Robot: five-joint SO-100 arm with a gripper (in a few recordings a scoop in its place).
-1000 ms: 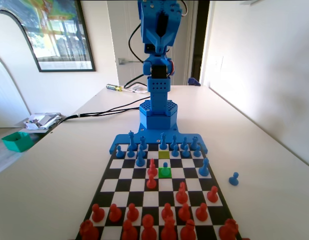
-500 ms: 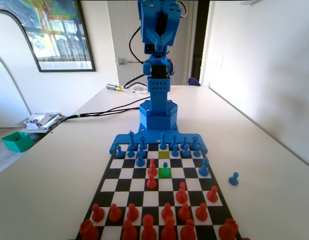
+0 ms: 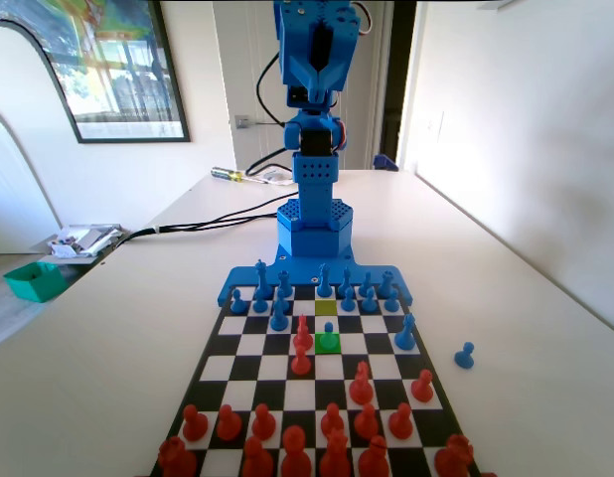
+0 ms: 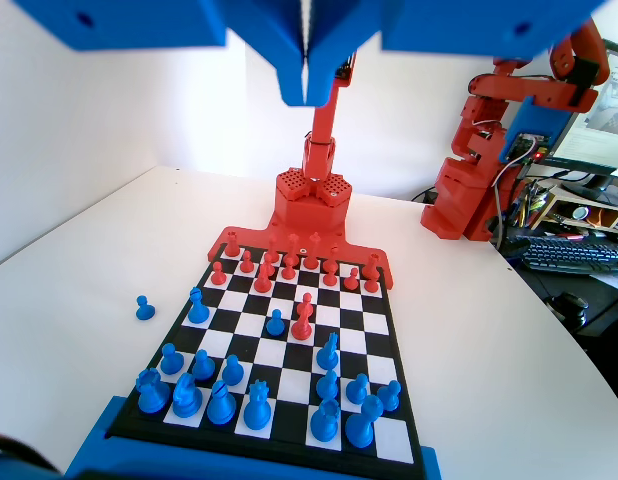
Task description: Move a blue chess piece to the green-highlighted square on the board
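Between the earlier fixed views and now the gripper (image 4: 307,75) barely moves, raised at frame top with jaws pressed together and empty, while the blue chess piece (image 3: 329,336) stands on the green-highlighted square (image 3: 328,346) mid-board, so the task looks done.

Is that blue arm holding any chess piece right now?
No. The tool is shut on nothing, high above the board; the pawn stands on the green square.

nearest red pieces (image 3: 292,459) cut by fixed view's bottom edge, blue arm (image 3: 312,60) cropped at top
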